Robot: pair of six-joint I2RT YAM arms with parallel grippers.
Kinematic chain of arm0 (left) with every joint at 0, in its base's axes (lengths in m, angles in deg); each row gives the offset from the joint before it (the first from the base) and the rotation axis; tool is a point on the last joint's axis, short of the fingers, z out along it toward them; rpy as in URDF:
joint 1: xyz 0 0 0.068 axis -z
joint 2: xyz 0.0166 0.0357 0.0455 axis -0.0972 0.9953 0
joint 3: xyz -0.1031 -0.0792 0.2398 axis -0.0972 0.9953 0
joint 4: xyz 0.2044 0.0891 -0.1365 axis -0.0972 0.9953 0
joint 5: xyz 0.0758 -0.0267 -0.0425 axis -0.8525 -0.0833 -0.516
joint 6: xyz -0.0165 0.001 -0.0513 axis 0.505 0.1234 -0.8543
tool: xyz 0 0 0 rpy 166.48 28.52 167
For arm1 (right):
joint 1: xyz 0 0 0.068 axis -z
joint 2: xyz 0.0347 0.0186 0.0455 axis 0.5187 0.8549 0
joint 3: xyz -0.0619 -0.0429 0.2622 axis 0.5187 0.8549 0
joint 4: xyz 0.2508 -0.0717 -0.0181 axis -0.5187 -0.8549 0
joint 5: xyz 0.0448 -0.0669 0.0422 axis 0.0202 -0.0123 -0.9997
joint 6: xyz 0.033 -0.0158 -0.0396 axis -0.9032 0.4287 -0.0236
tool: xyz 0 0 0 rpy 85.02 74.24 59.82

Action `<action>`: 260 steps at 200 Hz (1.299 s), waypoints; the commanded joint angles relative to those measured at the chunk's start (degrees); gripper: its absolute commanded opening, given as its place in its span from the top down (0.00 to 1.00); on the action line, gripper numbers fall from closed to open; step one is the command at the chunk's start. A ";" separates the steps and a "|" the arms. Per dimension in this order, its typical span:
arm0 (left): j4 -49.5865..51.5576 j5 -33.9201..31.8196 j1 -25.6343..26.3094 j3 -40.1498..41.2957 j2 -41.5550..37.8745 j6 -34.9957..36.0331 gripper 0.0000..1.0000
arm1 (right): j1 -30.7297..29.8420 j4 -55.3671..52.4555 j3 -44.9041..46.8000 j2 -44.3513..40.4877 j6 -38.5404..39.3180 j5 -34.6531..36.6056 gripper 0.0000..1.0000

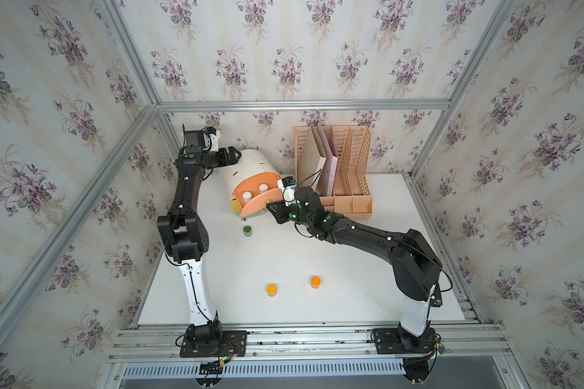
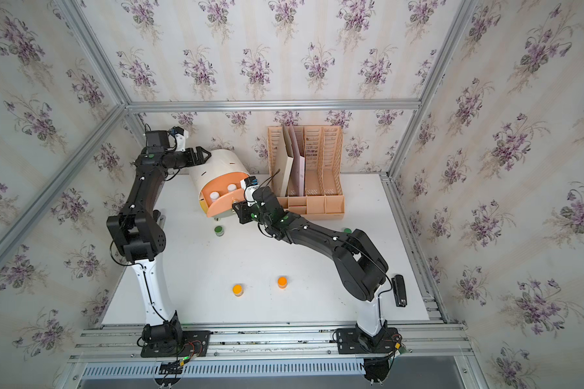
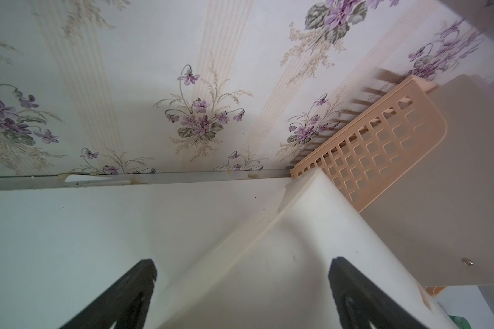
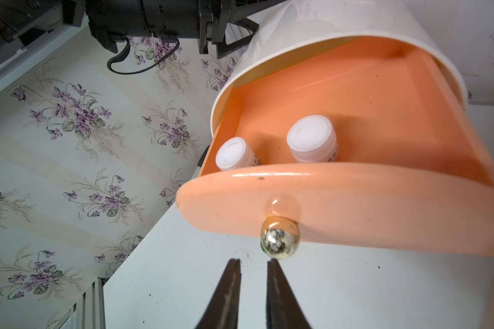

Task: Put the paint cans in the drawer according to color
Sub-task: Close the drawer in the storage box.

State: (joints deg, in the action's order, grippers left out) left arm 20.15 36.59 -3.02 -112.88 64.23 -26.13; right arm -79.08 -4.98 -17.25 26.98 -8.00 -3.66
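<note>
Standing at the back of the white counter (image 1: 351, 289), just beside a peach lattice file rack (image 1: 346, 161): a small white rounded chest of drawers (image 1: 250, 165). Showing its top peach-pink drawer (image 4: 354, 205) pulled out, carrying a white-lidded paint jar (image 4: 231, 152) and a second white-lidded jar (image 4: 311, 138), both upright, side by side and apart, just behind the drawer front. Pointing the right gripper (image 4: 253, 260) at the drawer's gold knob (image 4: 280, 242), its fingers (image 4: 277, 284) drawn nearly together around nothing, tips just short of the knob. Reaching with the left gripper (image 1: 234, 155) to the chest's upper rear, its fingers (image 3: 137, 287) spread wide open, a corner of the white shell lying between them. Standing loose on the counter: a dark-green-lidded jar (image 1: 248, 230) just in front of the chest, plus an orange-lidded jar (image 1: 271, 289) and a second orange-lidded jar (image 1: 315, 281) near the front edge, well apart from the chest. Peeking from behind the right arm in a top view: another green lid (image 2: 347, 230). Lying near that arm's base: a black-and-grey stapler (image 2: 399, 290).
</note>
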 commanded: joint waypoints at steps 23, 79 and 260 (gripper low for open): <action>-1.64 2.87 -0.10 0.27 -0.42 1.02 0.01 | 0.02 1.10 -3.45 2.28 0.72 -0.14 0.79; -3.31 4.81 -0.04 1.45 -0.25 1.11 0.01 | 0.02 1.11 -5.10 3.74 0.85 0.11 0.80; -10.85 12.66 0.03 12.10 -5.15 4.38 0.01 | 0.02 5.25 -17.36 15.56 4.88 5.48 0.84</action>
State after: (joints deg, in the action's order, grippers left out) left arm 10.21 45.77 -3.19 -101.13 59.51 -22.24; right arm -79.10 -2.75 -32.73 41.31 -4.67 0.23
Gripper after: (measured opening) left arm 0.991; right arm 0.159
